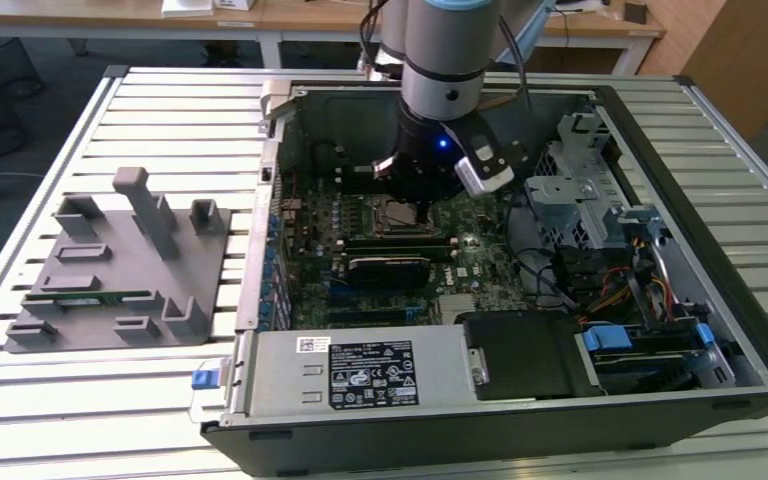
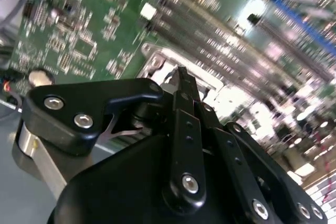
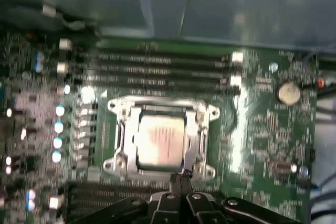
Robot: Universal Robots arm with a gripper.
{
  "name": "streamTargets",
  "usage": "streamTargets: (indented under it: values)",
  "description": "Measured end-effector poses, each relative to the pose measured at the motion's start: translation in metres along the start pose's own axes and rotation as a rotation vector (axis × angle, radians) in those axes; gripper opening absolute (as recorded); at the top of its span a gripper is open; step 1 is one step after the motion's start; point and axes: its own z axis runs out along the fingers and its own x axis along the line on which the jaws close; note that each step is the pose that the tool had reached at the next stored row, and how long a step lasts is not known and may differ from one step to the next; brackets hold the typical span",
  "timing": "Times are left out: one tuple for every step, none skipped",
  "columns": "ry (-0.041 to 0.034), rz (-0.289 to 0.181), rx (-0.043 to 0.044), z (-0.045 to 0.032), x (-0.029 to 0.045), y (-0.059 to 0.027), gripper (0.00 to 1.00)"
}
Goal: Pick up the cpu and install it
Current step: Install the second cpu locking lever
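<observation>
One cpu (image 3: 160,141) lies in the socket (image 3: 118,145) (frame centre), just beyond the fingers (image 3: 180,183), which are pressed together and hold nothing

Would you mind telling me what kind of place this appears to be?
Probably a robotics lab or workshop: an open computer case lies on a slatted metal table, a grey parts fixture sits beside it, and wooden desks stand behind.
</observation>
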Motion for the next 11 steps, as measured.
streamTargets:
  values:
    - [0.0, 0.0, -0.0001, -0.0001, 0.0002, -0.0032, 0.11]
    - [0.0004, 0.0, -0.0003, -0.0001, 0.0003, -0.0056, 0.11]
    - [0.0014, 0.0, -0.0002, -0.0002, 0.0004, -0.0074, 0.11]
    - [0.0021, 0.0, -0.0002, -0.0002, 0.0005, -0.0083, 0.11]
    - [0.0025, 0.0, -0.0005, -0.0002, 0.0009, -0.0085, 0.11]
    - [0.0028, 0.0, -0.0005, -0.0002, 0.002, -0.0084, 0.11]
    - [0.0029, 0.0, -0.0005, -0.0002, 0.0041, -0.0083, 0.11]
    - [0.003, 0.0, -0.0006, -0.0003, 0.0076, -0.0082, 0.11]
    - [0.0029, 0.0, -0.0007, -0.0003, 0.0121, -0.0081, 0.11]
    - [0.003, 0.0, -0.0007, -0.0003, 0.0168, -0.008, 0.11]
    - [0.003, 0.0, -0.0009, -0.0001, 0.0213, -0.008, 0.11]
